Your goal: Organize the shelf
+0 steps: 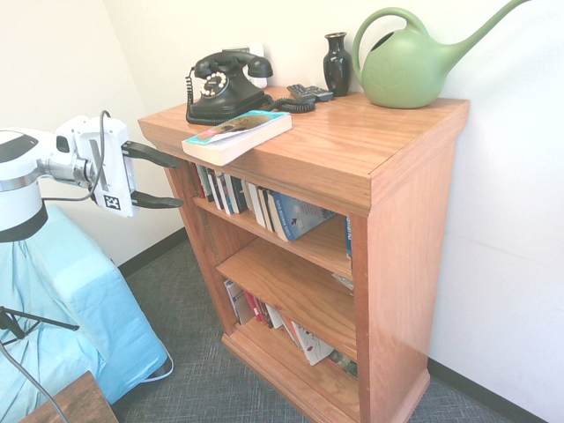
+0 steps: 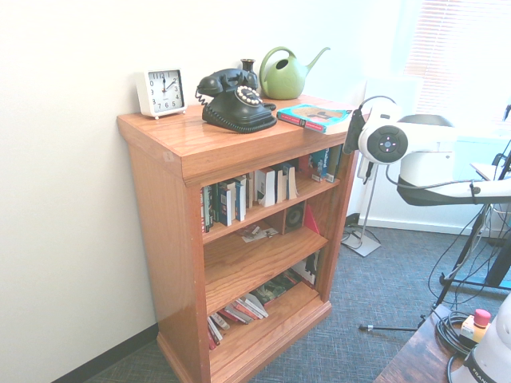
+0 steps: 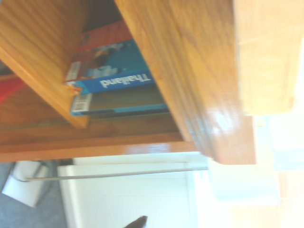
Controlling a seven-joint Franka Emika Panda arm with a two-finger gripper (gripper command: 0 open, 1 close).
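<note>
Facing grainy wd. shelf [image 1: 304, 167], prob. oak.

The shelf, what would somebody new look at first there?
Probably the big green watering can, standing on top of the shelf near the wall. Next comes the old-style black telephone, also on top. The thick book lying beside it pokes out over the front edge.

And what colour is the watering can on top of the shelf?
The watering can is green, a soft, slightly greyish tone; it shows best in the first exterior view.
</note>
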